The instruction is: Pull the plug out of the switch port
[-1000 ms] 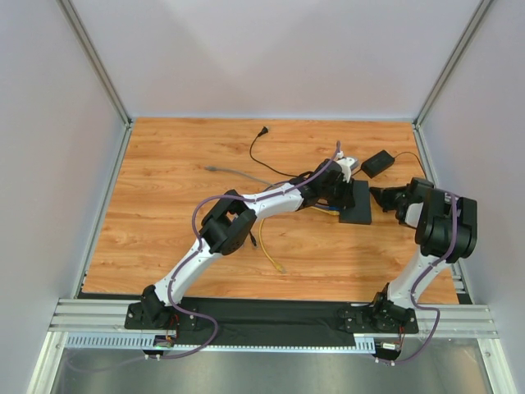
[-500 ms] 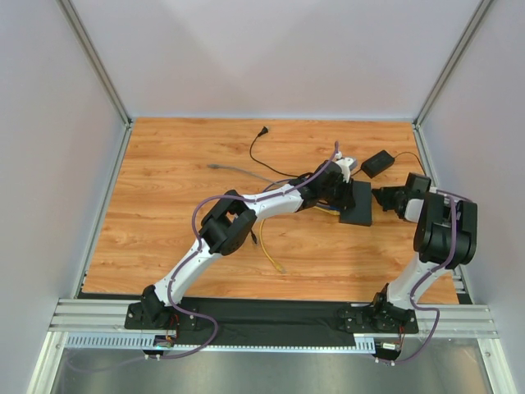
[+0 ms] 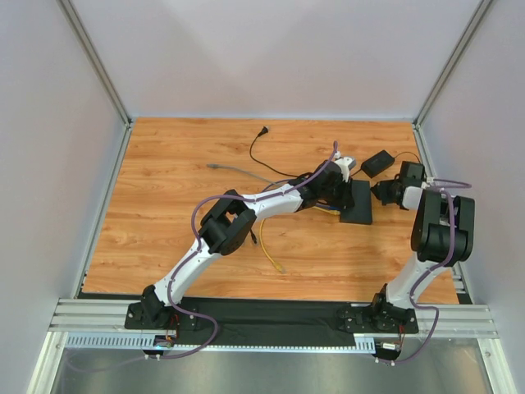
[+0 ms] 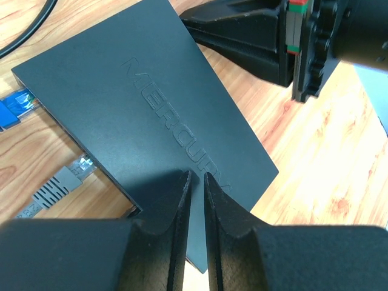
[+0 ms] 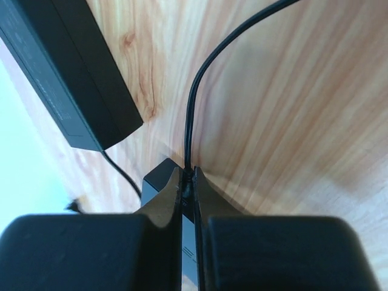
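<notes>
Pull straight rightward, no twisting, right gripper (image 5: 188, 182) clamped on power plug (image 5: 188, 170); brace Mercury switch (image 4: 163, 115) under left gripper (image 4: 195, 182), fingers nearly together.

embossed "MERCURY", across the switch (image 4: 145, 115) top

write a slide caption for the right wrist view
Right tool pinches thin black cord at flat black switch box, beside black adapter brick.

We see a matte black switch (image 4: 151, 121) with tone-on-tone lettering, a blue plug (image 4: 11, 110), a grey plug (image 4: 57, 185), a yellow cable (image 3: 270, 251), a black adapter (image 5: 66, 79) with black cord (image 5: 197, 97), and an orange-brown wood-grain table (image 3: 164, 180). Walls (image 3: 246, 57) pale grey.
</notes>
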Controlling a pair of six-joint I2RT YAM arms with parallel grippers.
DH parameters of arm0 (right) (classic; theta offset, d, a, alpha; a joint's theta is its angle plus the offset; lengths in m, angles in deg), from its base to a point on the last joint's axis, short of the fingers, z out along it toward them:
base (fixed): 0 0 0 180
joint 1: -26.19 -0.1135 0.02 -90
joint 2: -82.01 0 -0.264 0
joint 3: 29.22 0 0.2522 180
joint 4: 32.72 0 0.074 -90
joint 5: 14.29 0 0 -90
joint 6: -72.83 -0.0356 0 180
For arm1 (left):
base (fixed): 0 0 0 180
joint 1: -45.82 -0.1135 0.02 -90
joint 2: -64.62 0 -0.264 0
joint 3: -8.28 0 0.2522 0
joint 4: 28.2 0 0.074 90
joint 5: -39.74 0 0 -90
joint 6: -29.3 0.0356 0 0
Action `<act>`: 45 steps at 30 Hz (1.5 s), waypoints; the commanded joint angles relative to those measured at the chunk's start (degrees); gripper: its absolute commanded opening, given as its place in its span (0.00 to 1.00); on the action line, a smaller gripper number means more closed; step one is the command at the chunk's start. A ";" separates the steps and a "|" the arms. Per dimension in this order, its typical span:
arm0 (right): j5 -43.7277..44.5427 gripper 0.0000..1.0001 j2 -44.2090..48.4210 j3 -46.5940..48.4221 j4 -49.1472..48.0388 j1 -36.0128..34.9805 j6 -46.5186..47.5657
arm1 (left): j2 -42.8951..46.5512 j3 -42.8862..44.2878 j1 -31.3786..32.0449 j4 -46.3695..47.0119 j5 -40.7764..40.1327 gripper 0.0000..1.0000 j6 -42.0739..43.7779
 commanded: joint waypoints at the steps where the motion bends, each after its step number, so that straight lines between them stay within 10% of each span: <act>1: 10.32 0.00 -0.53 7.72 8.06 -1.95 9.20 | -0.56 -2.64 0.25 -8.64 -2.19 0.22 0.48; 9: 13.92 0.00 -4.05 17.33 20.44 -4.85 20.64 | -0.64 -2.38 0.25 -8.90 -2.18 0.22 0.39; 17: 21.15 0.00 0.69 10.57 22.58 -5.21 8.73 | -0.38 -2.64 0.16 -9.43 -2.54 0.22 0.30; 25: 14.98 0.00 6.85 -3.31 4.66 -2.83 -4.49 | 0.14 -3.43 0.08 -9.08 -2.45 0.22 -0.22; 35: 3.32 0.00 -0.18 1.77 -5.72 -0.03 0.87 | 0.32 -4.23 0.08 -8.28 -2.27 0.22 0.04; 41: -3.39 0.00 -4.58 -9.64 -34.94 1.48 -12.47 | 0.06 -3.88 0.08 -8.02 -2.54 0.22 -1.28; 45: -1.97 0.00 -4.92 -7.56 -31.24 0.68 -7.93 | 0.06 -4.05 0.08 -7.85 -2.45 0.21 -1.02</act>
